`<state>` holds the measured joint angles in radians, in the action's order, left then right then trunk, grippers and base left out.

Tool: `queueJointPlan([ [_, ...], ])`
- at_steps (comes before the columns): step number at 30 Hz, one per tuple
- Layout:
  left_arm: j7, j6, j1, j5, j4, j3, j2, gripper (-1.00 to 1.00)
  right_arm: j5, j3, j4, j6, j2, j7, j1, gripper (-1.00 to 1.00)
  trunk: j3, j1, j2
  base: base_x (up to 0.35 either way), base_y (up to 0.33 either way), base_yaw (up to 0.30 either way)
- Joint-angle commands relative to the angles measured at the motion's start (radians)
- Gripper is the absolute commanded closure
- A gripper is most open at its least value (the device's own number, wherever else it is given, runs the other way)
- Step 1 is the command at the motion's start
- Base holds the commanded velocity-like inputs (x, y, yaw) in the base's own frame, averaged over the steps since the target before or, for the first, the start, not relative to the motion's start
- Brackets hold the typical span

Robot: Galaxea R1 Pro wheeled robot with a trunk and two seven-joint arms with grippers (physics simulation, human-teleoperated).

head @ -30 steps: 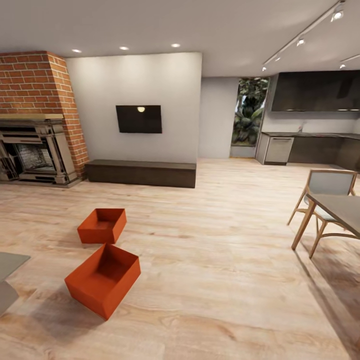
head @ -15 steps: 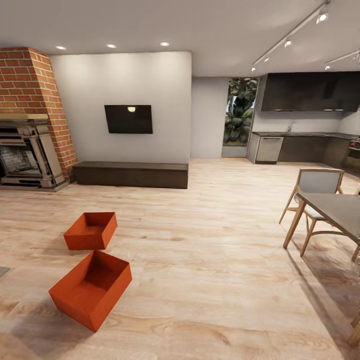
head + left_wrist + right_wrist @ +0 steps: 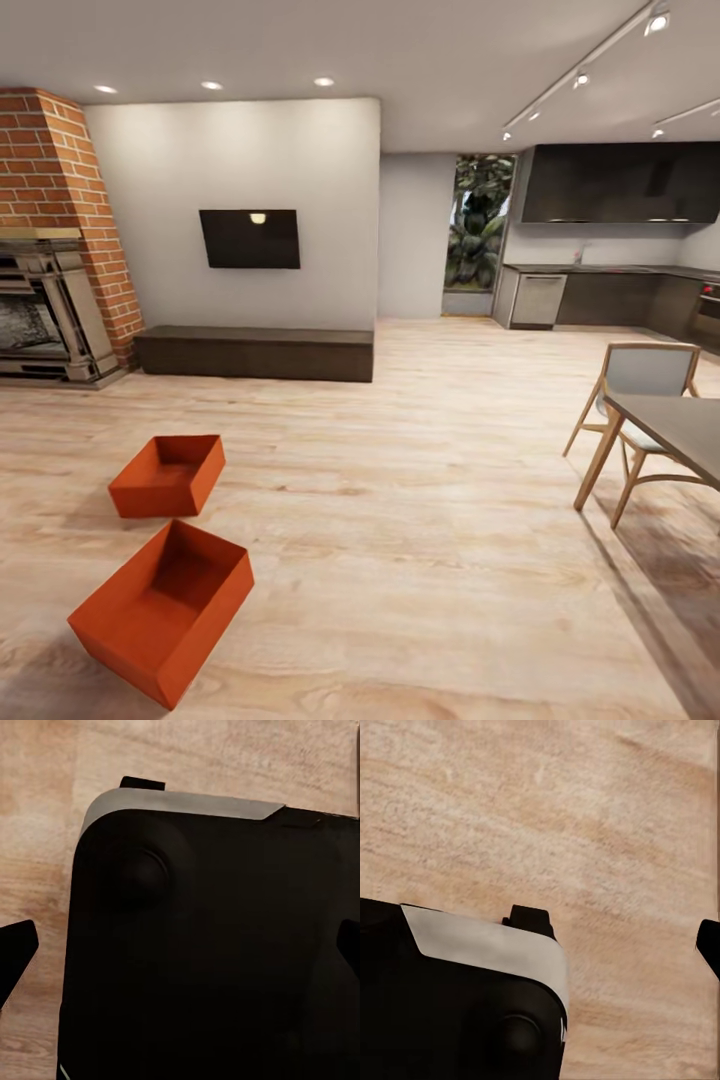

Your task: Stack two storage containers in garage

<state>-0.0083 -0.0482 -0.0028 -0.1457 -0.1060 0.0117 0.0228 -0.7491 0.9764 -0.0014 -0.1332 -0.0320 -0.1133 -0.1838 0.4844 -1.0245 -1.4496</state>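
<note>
Two orange-red bins on wood plank floor, front-left: near bin, far bin, apart. Both pincers' states can't tell. Best: roll closer, square base to near bin before reaching down.

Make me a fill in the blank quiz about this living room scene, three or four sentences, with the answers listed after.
1. The two storage containers sit on the light wood ____.
2. Both containers are open-topped and ____ inside.
3. On the white wall above the long dark bench hangs a black ____.
4. The fireplace at the head view's left is built of red ____.

Missing words: floor; empty; television; brick
</note>
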Motion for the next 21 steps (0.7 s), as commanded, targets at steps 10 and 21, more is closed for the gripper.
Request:
queueJointPlan([
  [10, -0.001, -0.004, 0.000, -0.007, 0.000, 0.001, 0.000, -1.00, -0.006, 0.010, 0.000, -0.002, -0.001, -0.003, 0.000, -1.00, 0.001, -0.001, 0.000, 0.322, 0.000, 0.000],
  [21, -0.001, -0.004, 0.000, -0.006, 0.000, 0.001, 0.000, -1.00, -0.004, 0.010, 0.000, -0.002, -0.002, -0.003, 0.000, -1.00, 0.001, -0.001, 0.000, 0.322, 0.000, 0.000],
])
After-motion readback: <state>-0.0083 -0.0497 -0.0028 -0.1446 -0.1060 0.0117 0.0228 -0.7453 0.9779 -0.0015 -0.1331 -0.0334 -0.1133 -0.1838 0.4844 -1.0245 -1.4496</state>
